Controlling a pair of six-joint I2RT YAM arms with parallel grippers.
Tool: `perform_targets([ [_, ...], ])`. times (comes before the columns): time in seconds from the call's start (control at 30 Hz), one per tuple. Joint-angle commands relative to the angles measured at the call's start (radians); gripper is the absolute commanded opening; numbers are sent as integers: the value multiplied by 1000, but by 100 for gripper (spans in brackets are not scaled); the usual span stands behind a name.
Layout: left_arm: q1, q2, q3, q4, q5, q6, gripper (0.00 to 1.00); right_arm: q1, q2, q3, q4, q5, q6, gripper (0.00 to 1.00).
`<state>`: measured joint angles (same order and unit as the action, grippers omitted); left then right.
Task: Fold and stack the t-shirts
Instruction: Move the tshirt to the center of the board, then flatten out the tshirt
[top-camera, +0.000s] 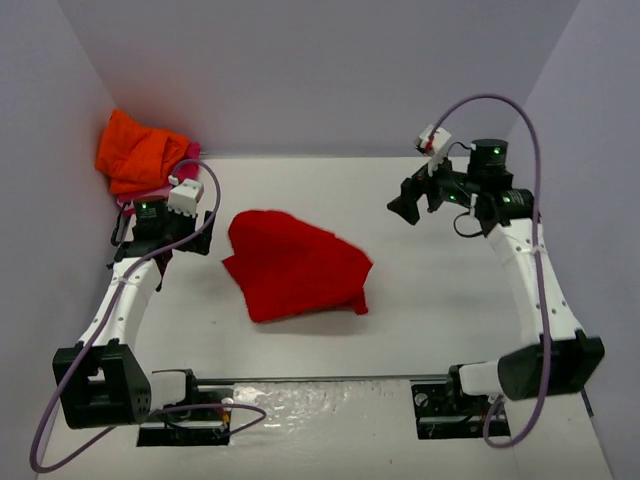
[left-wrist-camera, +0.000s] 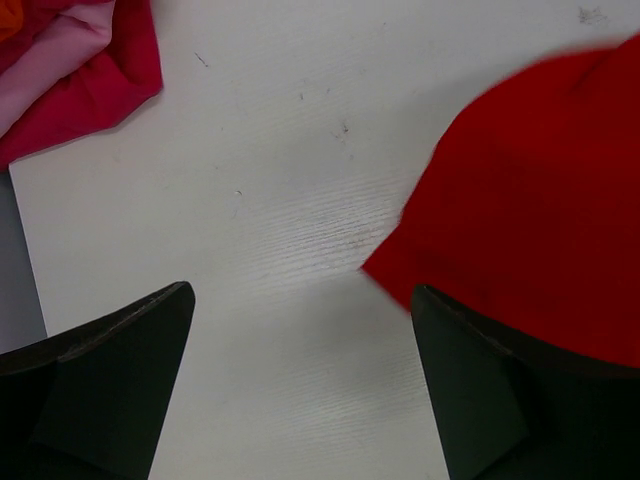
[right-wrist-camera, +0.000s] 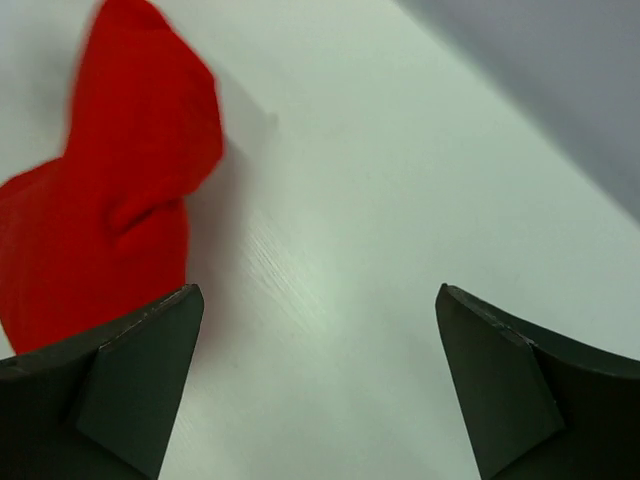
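The red t-shirt (top-camera: 296, 264) lies crumpled in the middle of the white table. It also shows in the left wrist view (left-wrist-camera: 540, 210) and in the right wrist view (right-wrist-camera: 110, 220). The orange t-shirt (top-camera: 140, 150) sits bunched in the far left corner on top of the pink/magenta t-shirt (top-camera: 178, 172), whose edge shows in the left wrist view (left-wrist-camera: 70, 80). My left gripper (top-camera: 160, 262) is open and empty, over bare table left of the red shirt. My right gripper (top-camera: 418, 203) is open and empty, raised to the right of the red shirt.
Grey walls close the table (top-camera: 440, 300) in at the left, back and right. The arm bases and their cables stand at the near edge.
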<state>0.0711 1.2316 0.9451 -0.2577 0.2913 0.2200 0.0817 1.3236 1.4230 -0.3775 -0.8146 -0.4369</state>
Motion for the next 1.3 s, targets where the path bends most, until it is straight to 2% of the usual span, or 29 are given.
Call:
perform_targets([
  [0.0,-10,-23,29,40,6,20,88,16,155,-72,-12,281,-57,100],
  [0.07,-14,-15,35,36,11,22,88,20,211,-97,-6,396,-68,100],
  [0.13,-25,0,46,21,28,27,88,26,244,-114,-7,440,-66,100],
  [0.27,-99,54,102,-33,35,48,88,66,231,-161,-6,423,-92,100],
  [0.33,-130,133,155,-78,14,56,88,110,215,-172,-8,429,-93,100],
  [0.43,-132,202,200,-133,32,62,88,145,198,-177,-14,419,-80,100],
  [0.5,-146,227,204,-163,56,80,81,188,176,-185,-37,398,-84,100],
  [0.6,-181,268,212,-204,18,111,71,243,164,-195,-43,430,-83,100],
  [0.73,-199,359,255,-301,6,134,68,253,159,-189,-43,457,-77,100],
  [0.83,-214,412,281,-336,-24,147,56,255,142,-184,-43,456,-78,100],
  [0.9,-230,460,316,-394,-43,153,37,257,137,-184,-43,463,-77,100],
  [1.03,-264,602,393,-481,-41,168,29,259,126,-191,-43,457,-69,100],
  [1.17,-318,673,458,-547,-9,192,24,262,116,-216,-41,467,-69,100],
  [1.23,-360,686,472,-557,-25,206,3,264,110,-228,-41,468,-72,100],
  [1.27,-383,690,474,-549,-47,205,1,266,112,-231,-40,468,-72,100],
])
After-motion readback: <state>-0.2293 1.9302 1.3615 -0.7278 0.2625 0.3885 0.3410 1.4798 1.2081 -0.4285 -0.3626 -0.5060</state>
